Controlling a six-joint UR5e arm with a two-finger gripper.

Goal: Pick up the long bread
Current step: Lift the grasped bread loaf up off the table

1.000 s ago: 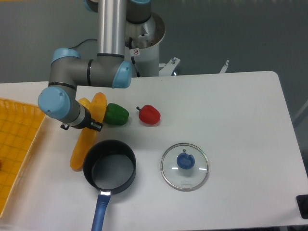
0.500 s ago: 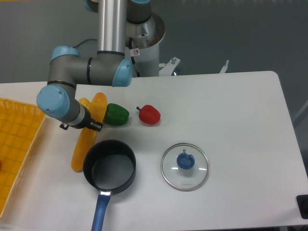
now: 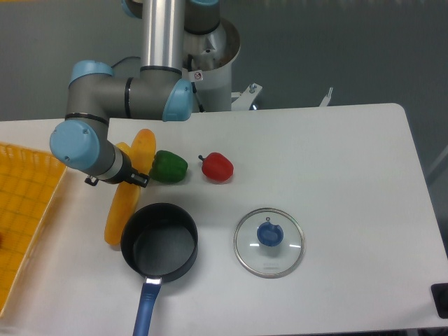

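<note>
On the left side of the white bench (image 3: 336, 161), the long bread (image 3: 120, 213) runs at a slant from beside the green pepper (image 3: 169, 166) down past the left rim of the black pan (image 3: 159, 239), its lower end close to that rim. The arm's wrist (image 3: 87, 150) sits right over its upper half, so the claw (image 3: 130, 176) is mostly hidden behind the wrist and the loaf; I cannot tell whether its fingers are apart or closed on the bread, nor whether the loaf rests on the bench or is lifted off it. A bit of yellow pepper (image 3: 123, 149) peeks out beside the wrist, touching or nearly touching the bread's upper end. The red pepper (image 3: 217, 166) lies just right of the green one, apart from it. The glass lid (image 3: 269, 242) with its blue knob lies flat to the right of the pan, whose blue handle (image 3: 145, 308) points toward the near edge. An orange-yellow tray (image 3: 28, 210) sits at the far left
</note>
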